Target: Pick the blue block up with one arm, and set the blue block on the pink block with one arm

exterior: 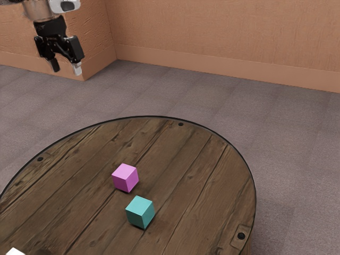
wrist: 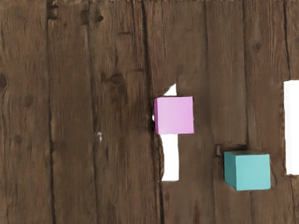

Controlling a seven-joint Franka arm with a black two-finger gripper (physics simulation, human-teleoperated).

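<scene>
Hanging high over the round wooden table (exterior: 202, 175), my pincer (exterior: 66, 67) is released, its fingers spread apart. Well below it, the pink block (exterior: 125, 177) sits on the planks. The blue block (exterior: 140, 211) rests on the table just beside it, not touching.

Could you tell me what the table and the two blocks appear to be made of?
The table looks like dark weathered wood planks, matte: grain, knots and seams show. The pink block and blue block have smooth, uniform matte faces, possibly plastic or painted wood.
</scene>
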